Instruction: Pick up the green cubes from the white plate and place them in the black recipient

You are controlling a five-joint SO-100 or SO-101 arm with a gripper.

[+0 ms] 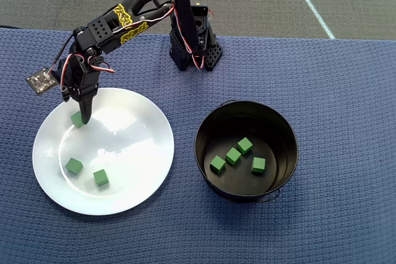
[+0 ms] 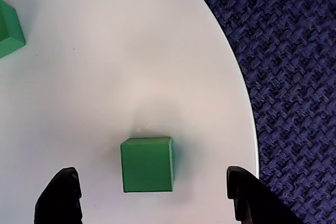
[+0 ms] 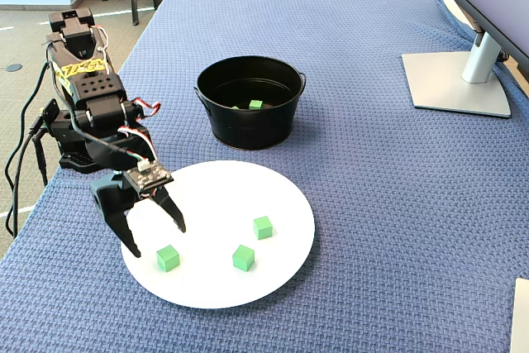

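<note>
Three green cubes lie on the white plate (image 1: 142,177). One cube (image 2: 147,164) sits between my gripper's (image 2: 152,198) spread black fingers, touching neither. From above, that cube (image 1: 75,119) shows partly under the gripper (image 1: 80,115) at the plate's upper left. In the fixed view the open gripper (image 3: 158,240) hovers just over this cube (image 3: 168,258). The other two cubes (image 1: 74,166) (image 1: 101,177) lie nearer the plate's front. The black recipient (image 1: 284,125) stands right of the plate and holds several green cubes (image 1: 233,155).
A blue woven cloth (image 1: 346,91) covers the table. The arm's base (image 1: 192,47) stands at the far edge between plate and pot. A monitor stand (image 3: 459,80) is at the far right in the fixed view. A small board (image 1: 40,80) juts from the wrist.
</note>
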